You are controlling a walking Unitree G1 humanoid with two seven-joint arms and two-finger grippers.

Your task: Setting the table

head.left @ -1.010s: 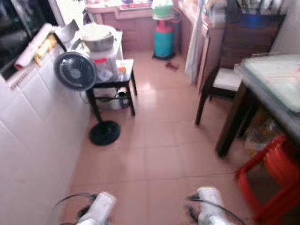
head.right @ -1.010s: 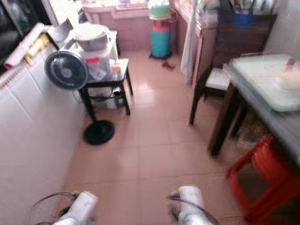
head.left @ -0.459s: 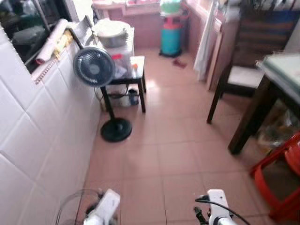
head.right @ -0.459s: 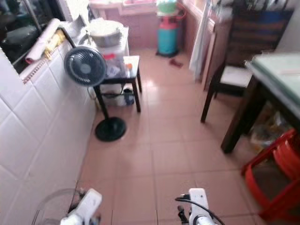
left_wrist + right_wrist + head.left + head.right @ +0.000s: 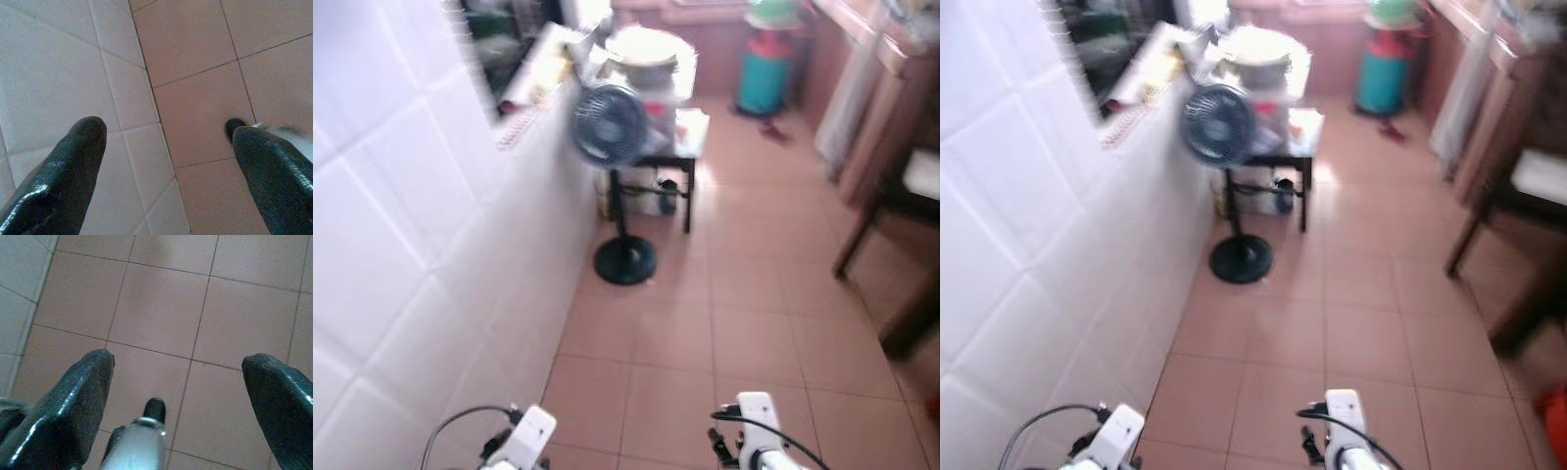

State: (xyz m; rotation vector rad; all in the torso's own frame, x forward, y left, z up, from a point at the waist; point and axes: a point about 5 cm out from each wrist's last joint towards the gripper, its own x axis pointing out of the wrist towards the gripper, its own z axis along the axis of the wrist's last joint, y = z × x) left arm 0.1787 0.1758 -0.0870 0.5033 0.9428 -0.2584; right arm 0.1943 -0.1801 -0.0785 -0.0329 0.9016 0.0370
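big pot (image 5: 649, 57) on black stand (image 5: 677, 162) at upper centre, contents hidden; left gripper (image 5: 166, 142) and right gripper (image 5: 178, 367) fingers apart, empty.

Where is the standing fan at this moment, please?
In the left eye view the standing fan is ahead on the robot's left, close to the white tiled wall, just in front of the small black table.
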